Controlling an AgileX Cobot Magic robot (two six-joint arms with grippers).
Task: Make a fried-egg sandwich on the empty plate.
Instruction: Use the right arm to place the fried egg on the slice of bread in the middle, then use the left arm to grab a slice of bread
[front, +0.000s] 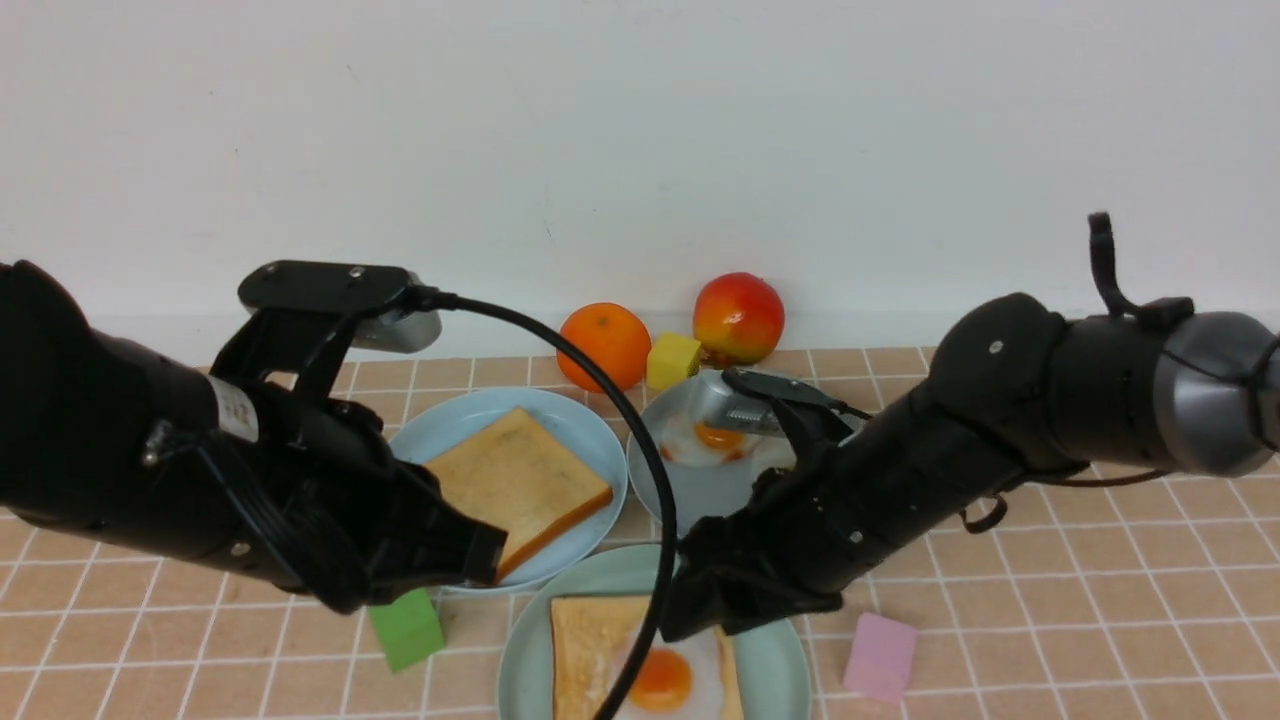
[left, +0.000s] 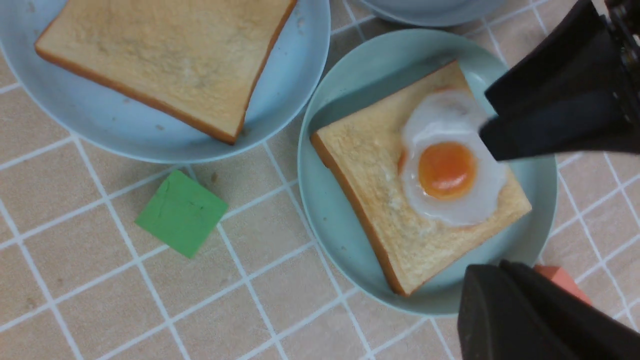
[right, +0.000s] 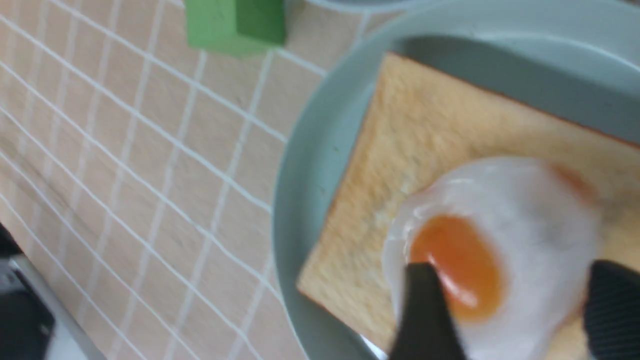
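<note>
Judging the spare toast slice nearer my nearly closed left hand; my spread right hand straddles the fried egg.

Egg atop toast on mint plate

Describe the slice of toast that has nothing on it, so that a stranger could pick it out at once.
Three round plates stand on the tiled table; find the sky-blue plate on the left, behind the green block. The bare toast lies alone on it, square and golden with a darker crust. Unlike the slice on the nearer mint-green plate, it carries no fried egg.
</note>
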